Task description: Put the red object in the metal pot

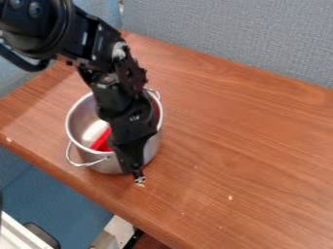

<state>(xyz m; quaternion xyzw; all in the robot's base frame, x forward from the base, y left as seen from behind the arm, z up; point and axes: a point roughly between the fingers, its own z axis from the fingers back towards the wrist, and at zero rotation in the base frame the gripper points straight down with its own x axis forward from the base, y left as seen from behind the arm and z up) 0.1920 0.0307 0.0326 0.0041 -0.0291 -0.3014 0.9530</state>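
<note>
The metal pot [86, 114] stands near the front edge of the wooden table, shiny and round, with a loop handle at its front left. The red object [99, 142] lies inside it, leaning against the inner wall; only one end shows. My black arm reaches down across the pot's right side and hides part of the rim. The gripper [136, 175] is shut, its thin tips together just outside the pot's front wall, close to the tabletop. I see nothing between the fingers.
The wooden table [235, 126] stretches to the right and back. Its front edge [92, 190] runs just below the pot and the gripper tips. A blue-grey wall stands behind, and the floor shows at the lower left.
</note>
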